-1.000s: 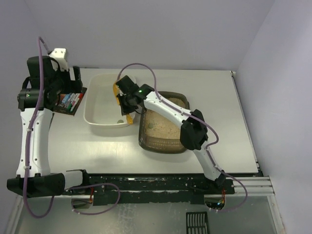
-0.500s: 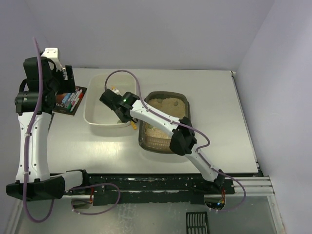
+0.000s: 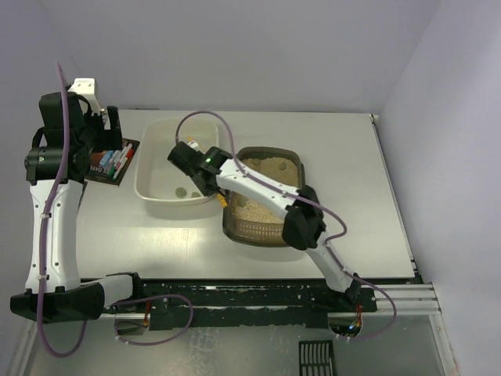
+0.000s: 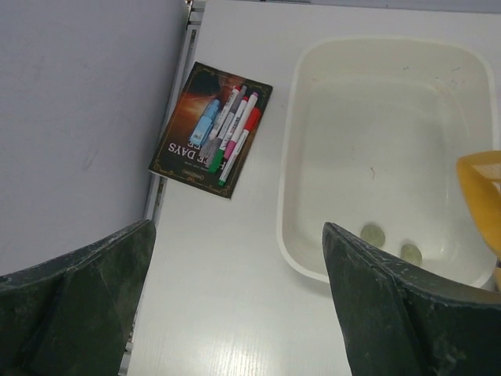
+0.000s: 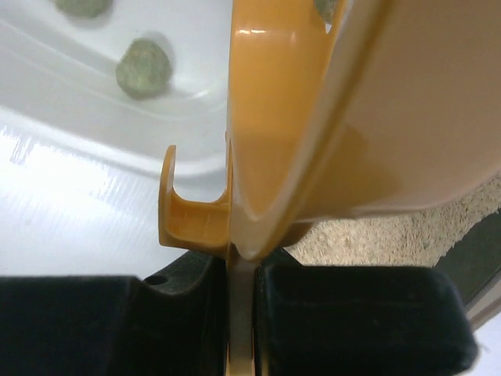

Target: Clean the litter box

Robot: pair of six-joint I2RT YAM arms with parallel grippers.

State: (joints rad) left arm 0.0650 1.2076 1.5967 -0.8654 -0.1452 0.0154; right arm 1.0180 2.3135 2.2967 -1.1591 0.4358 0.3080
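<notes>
The litter box (image 3: 300,166) sits on the table (image 3: 360,204) right of centre, its left side just beside a cream-white tub (image 3: 160,153). The right arm (image 3: 258,186) lies diagonally across the box and hides much of its contents from above. The right gripper (image 5: 241,282) is clamped tight on the handle of an orange scoop (image 5: 313,117), above the tub's near right corner where tub and box meet. The left gripper (image 4: 239,235) gapes wide with nothing in it, raised high over the table's left side. A dark book (image 4: 188,137) with markers (image 4: 232,129) lying on it rests left of the tub, apart from it.

From overhead the scoop is only a sliver under the wrist (the arm covers the rest). The right wrist view shows it large, with a grey-green clump (image 5: 143,68) on the tub floor and beige litter (image 5: 391,235) at lower right. The left wrist view adds two clumps (image 4: 373,233) by the tub's near wall and the scoop's edge at the right border.
</notes>
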